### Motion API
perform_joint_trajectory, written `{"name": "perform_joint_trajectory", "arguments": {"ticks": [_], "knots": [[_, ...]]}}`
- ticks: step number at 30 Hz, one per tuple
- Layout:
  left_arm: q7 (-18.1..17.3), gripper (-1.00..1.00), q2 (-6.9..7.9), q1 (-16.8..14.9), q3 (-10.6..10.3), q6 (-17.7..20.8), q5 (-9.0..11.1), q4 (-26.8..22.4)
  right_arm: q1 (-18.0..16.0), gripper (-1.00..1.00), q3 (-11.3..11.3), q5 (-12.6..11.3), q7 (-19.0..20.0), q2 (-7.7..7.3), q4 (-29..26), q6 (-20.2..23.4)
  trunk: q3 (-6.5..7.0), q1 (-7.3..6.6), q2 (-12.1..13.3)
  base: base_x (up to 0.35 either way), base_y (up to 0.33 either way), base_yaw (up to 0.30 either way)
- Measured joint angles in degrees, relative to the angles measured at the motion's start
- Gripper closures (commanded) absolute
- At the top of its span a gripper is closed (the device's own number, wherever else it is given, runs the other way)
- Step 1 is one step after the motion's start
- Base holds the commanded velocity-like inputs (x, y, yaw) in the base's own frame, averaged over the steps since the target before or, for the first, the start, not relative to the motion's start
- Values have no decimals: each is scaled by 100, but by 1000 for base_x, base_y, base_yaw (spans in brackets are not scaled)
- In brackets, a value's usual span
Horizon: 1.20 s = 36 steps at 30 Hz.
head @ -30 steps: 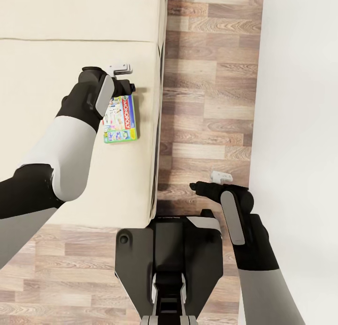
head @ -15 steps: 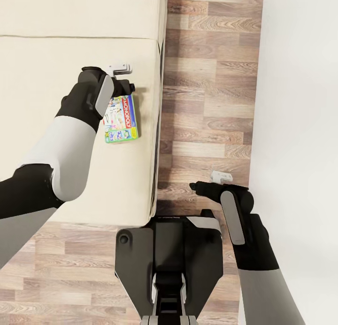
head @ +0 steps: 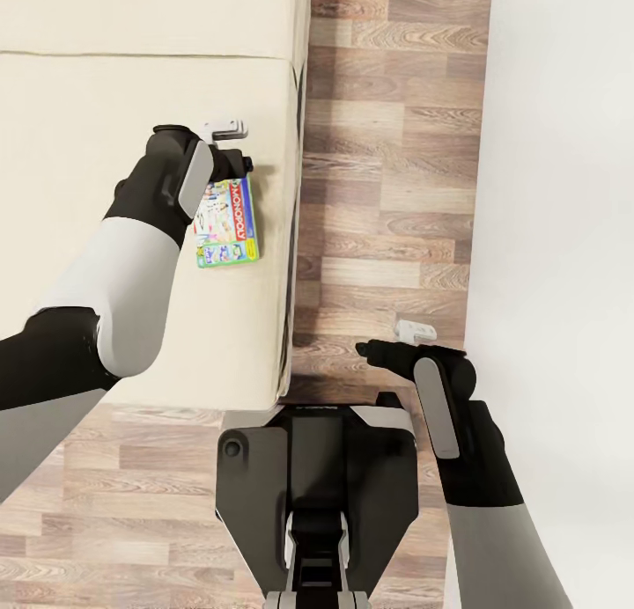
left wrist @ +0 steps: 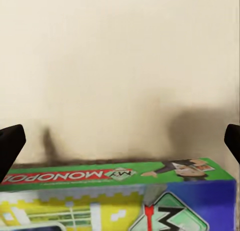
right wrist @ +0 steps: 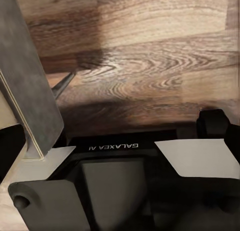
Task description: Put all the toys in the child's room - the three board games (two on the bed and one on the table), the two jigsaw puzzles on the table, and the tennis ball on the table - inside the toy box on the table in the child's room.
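Hovering over the bed (head: pixel 132 345), the left gripper (head: pixel 227 132) has its fingers spread wide around the Monopoly board game (head: pixel 227 223), holding it near the mattress edge. Right gripper (head: pixel 414 332) hangs over the wood floor (head: pixel 387 195), its opening unclear.

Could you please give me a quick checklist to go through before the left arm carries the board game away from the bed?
1. Board game held in the left gripper, over the bed: ok.
2. Left gripper spread around the game, fingertips at both edges of the left wrist view: ok.
3. Left gripper lined up with the game's near edge, box between the fingers: ok.
4. Game close to the mattress edge, could slide off if let go: cannot tell.
5. Right gripper away from the bed, over the wood floor: ok.
6. Right gripper empty: ok.
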Motion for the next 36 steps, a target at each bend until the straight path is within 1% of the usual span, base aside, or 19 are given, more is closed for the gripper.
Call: {"name": "perform_joint_trajectory", "arguments": {"ticks": [6,20,36], "knots": [[-5,-100,0,0,1,1,-1,0,-1,-100,0,0,0,0,-4,0,0,-1,0,-66,-85,0],[-16,-100,6,0,-8,-7,1,0,-1,-100,3,0,4,0,-4,0,0,-2,0,-9,-7,0],[-17,-100,13,0,-16,-7,1,0,-1,-100,4,0,4,0,-4,0,0,-1,0,-88,0,0]]}}
